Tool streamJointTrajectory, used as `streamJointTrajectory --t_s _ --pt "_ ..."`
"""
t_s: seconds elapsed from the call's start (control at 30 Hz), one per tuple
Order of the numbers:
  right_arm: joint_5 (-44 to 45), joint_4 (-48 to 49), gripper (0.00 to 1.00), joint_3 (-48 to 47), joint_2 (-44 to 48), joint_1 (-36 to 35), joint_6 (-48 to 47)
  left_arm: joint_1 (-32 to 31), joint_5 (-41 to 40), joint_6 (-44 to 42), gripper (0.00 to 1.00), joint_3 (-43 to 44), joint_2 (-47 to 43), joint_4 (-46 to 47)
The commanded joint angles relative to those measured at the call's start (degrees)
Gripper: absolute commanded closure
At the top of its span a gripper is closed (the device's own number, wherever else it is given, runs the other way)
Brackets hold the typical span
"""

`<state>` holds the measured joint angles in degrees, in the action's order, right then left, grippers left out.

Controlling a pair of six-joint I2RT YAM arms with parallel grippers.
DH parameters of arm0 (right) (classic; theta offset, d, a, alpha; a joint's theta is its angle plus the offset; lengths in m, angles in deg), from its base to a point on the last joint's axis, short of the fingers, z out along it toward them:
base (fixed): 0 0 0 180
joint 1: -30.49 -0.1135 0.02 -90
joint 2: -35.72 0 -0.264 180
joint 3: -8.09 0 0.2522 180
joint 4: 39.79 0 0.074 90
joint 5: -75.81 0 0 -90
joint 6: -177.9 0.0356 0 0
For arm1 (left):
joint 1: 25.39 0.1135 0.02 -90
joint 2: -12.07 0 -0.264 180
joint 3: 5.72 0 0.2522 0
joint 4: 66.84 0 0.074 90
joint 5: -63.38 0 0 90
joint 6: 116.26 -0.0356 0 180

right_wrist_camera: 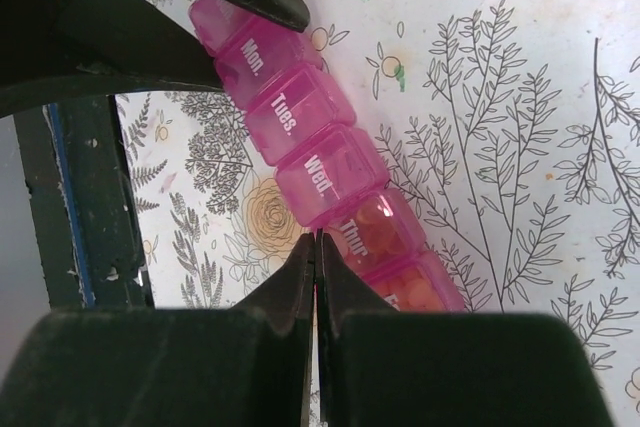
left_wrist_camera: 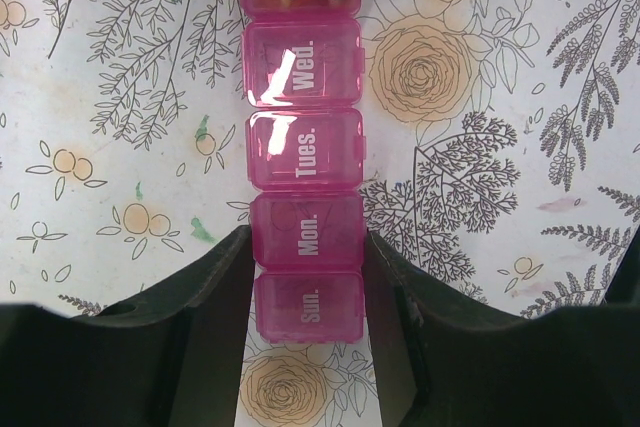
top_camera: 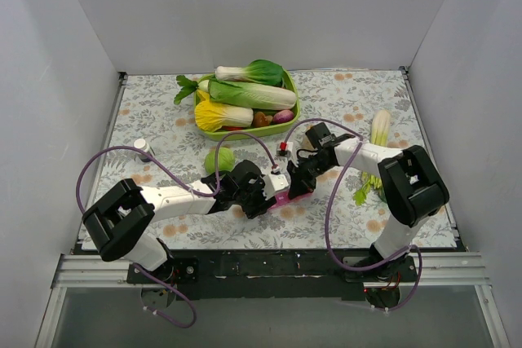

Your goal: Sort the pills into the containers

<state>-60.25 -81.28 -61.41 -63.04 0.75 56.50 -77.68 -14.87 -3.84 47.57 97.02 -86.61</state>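
1. Close to the arms' bases, the containers (left_wrist_camera: pixel 305 147), one translucent pink strip with day-labelled lids, lie flat on the floral surface (left_wrist_camera: pixel 480 97).
2. The left gripper (left_wrist_camera: pixel 308 243) straddles the Sun.–Mon. end, its jaws pinching the strip's two long sides.
3. The strip looks light, rigid and slick. A hold across its sides should steady it, though hard plastic may skid or twist if squeezed off-centre.
4. The right gripper (right_wrist_camera: pixel 316 247) sits at the Thur. compartment, its jaws pressed together on nothing. Whether it touches the lid cannot be told.
5. The pills (right_wrist_camera: pixel 385 222) show orange through Thur. and the next cell. They are tiny and likely to roll.
6. Farther off, a green tray (top_camera: pixel 289 112) holds vegetables.
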Motion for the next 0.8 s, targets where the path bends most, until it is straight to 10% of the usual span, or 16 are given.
streamJointTrajectory --t_s 0.0,0.77 --pt "-1.8 -2.5 0.99 -2.5 4.8 0.2 -3.7 0.2 -0.8 0.9 0.84 -0.1 1.0 -4.7" --pt "6.4 -0.6 0.99 0.1 -2.9 1.0 -0.9 0.2 -1.0 1.0 0.85 0.1 1.4 -5.0"
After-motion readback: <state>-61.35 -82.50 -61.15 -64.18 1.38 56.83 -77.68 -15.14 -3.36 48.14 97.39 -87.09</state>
